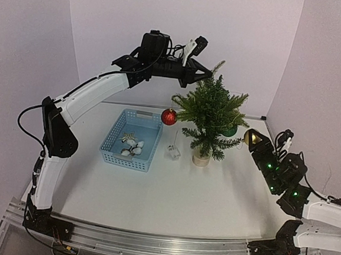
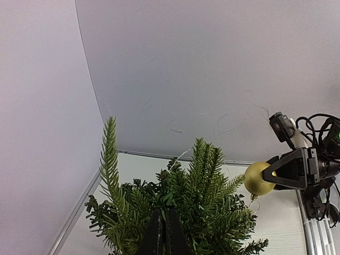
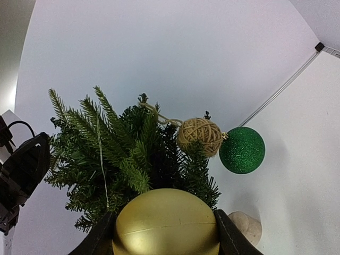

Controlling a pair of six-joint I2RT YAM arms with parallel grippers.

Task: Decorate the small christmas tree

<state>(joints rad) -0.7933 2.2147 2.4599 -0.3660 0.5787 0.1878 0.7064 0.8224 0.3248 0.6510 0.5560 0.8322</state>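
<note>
Nearest, low on the right side, the right claw (image 1: 253, 139) stands about half open around a smooth gold ball ornament (image 3: 166, 223). One black finger is pressed to each flank of the ball, which is held clear of the white table (image 1: 171, 198). Just ahead of this claw and to its left is the small christmas tree (image 1: 210, 110), a dark green needle fir standing upright on a round pale wooden base (image 1: 201, 159). The gold ball sits just beside the outer branches; whether it brushes them cannot be told. On the side of the tree facing this claw, a glittery green ball (image 3: 242, 150) and a ball of tan jute twine (image 3: 199, 136) hang side by side. A shiny red ball (image 1: 169, 117) hangs on the tree's opposite side. Further left of that lies a blue slotted plastic basket (image 1: 125, 159) with small white pieces in it. Farthest back, the left claw (image 1: 207, 75) hangs over the treetop with its jaws pressed together, tips just at the topmost sprigs. Whether it pinches anything thin cannot be told.
</note>
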